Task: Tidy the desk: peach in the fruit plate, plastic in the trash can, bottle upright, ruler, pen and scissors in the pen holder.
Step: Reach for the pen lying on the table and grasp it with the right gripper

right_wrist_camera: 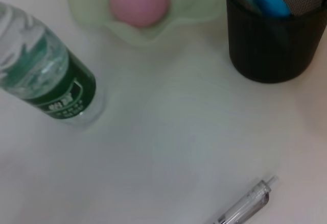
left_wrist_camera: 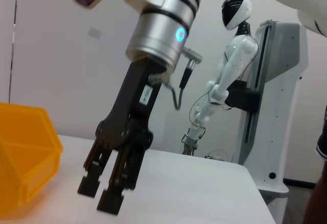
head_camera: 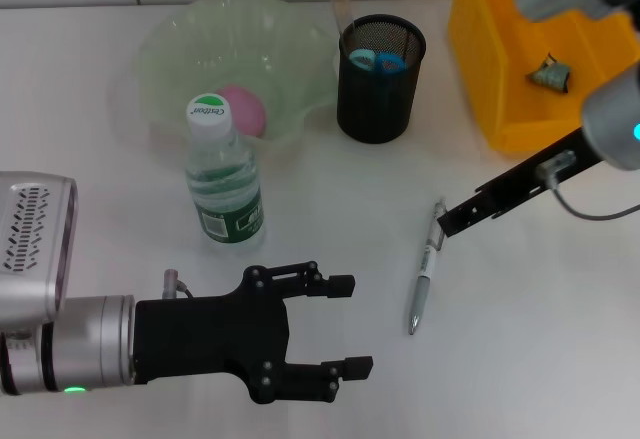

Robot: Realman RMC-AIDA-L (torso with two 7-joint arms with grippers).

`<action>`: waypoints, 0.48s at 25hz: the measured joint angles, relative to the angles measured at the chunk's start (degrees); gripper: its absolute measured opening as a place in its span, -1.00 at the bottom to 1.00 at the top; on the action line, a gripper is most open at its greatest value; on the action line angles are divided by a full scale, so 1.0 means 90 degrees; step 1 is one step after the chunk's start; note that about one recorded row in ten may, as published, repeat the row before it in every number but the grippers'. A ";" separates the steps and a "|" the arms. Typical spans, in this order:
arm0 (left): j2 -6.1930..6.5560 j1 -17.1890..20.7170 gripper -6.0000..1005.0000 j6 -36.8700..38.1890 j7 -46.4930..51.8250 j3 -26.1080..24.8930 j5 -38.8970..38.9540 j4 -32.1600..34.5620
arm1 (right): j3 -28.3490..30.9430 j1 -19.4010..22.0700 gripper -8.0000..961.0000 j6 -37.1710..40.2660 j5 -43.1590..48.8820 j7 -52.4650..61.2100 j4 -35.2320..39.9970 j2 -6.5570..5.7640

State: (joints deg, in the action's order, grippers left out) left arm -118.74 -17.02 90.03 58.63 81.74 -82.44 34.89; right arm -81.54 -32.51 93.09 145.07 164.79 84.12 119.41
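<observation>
Left claw [head_camera: 345, 325] spread apart over white desk [head_camera: 540, 329]; right claw [head_camera: 447, 221], fingers apart, beside pen [head_camera: 426, 269].

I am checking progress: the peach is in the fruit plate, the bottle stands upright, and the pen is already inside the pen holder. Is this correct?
Not quite. The pen lies on the table, near the right gripper, not in the pen holder; the head view shows it. The peach is in the fruit plate and the bottle stands upright.
</observation>
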 joint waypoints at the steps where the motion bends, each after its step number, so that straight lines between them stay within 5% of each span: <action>1: 0.0000 0.0000 0.56 -0.0002 0.0000 0.0000 0.0000 0.0000 | -0.0075 -0.0078 0.66 -0.0092 0.0044 0.0053 -0.0142 0.0003; 12: 0.0000 0.0033 0.56 -0.0004 -0.0046 -0.0002 0.0000 0.0000 | -0.0559 -0.0971 0.66 -0.1075 0.0189 0.0462 -0.1923 0.0017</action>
State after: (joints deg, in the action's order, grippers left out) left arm -118.74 -16.72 89.99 58.21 81.72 -82.44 34.89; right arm -86.57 -41.25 83.41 146.77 168.95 66.81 119.56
